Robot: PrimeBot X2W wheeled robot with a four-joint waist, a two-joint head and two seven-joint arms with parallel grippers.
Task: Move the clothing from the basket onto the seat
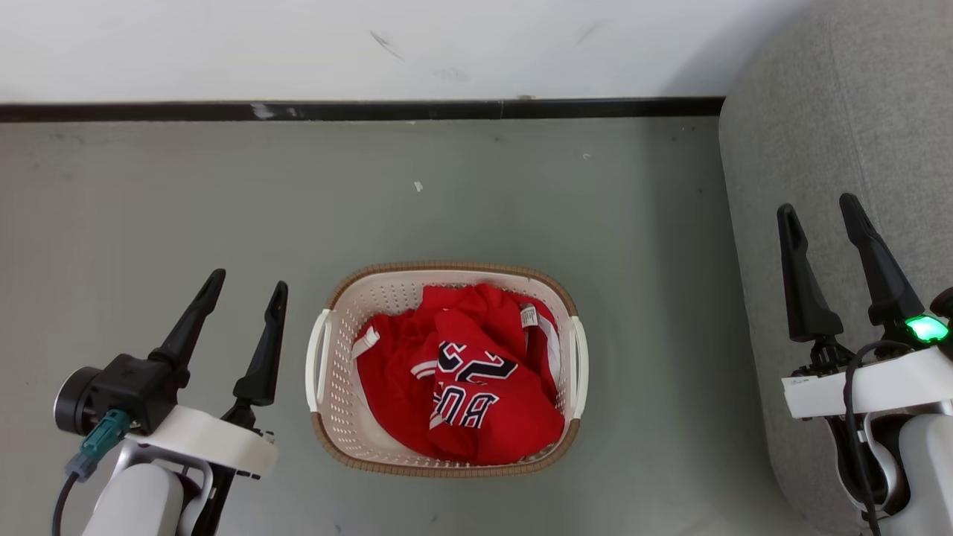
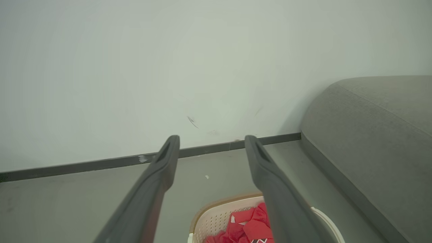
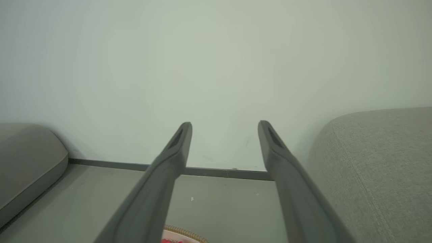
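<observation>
The cream basket [image 1: 333, 372] with a brown rim stands on the floor in the middle of the head view. Red clothing [image 1: 476, 387] with white trim and black numbers lies crumpled inside it. My left gripper [image 1: 248, 284] hangs open to the basket's left, nothing between its fingers. My right gripper [image 1: 817, 206] is open over the grey seat [image 1: 834, 134] at the right. In the left wrist view the left gripper [image 2: 212, 141] points at the wall, with the basket [image 2: 211, 221], the clothing [image 2: 249, 226] and the seat [image 2: 378, 135] below and to the right. The right gripper [image 3: 224, 126] also faces the wall beside the seat [image 3: 381, 168].
A white wall [image 1: 372, 45] with a black baseboard [image 1: 357, 110] runs behind the basket. Grey-green floor [image 1: 186, 208] surrounds the basket on all sides. In the right wrist view another grey cushion [image 3: 27, 162] sits at the left.
</observation>
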